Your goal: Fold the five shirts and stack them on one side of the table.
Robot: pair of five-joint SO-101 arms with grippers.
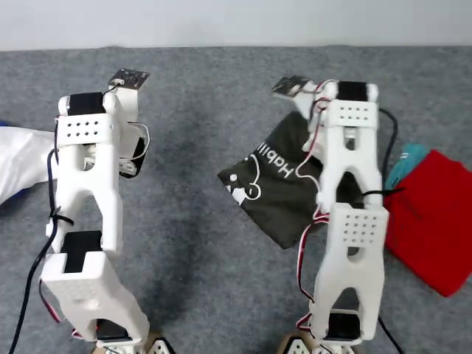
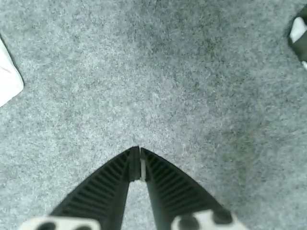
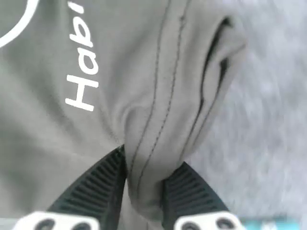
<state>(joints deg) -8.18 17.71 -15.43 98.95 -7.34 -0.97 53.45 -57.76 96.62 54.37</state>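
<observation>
A dark grey shirt with white print lies folded at the table's middle right. My right gripper is shut on a bunched fold of this dark shirt; the arm stands over the shirt's right side. A red shirt lies at the right edge with a teal one peeking out behind it. A white shirt lies at the left edge, and its corner shows in the left wrist view. My left gripper is shut with nothing in it, above bare carpet.
The table is covered in grey carpet. Bare carpet lies between the two arms and toward the back. The left arm stands at the left of centre. A dark and white object shows far off in the left wrist view.
</observation>
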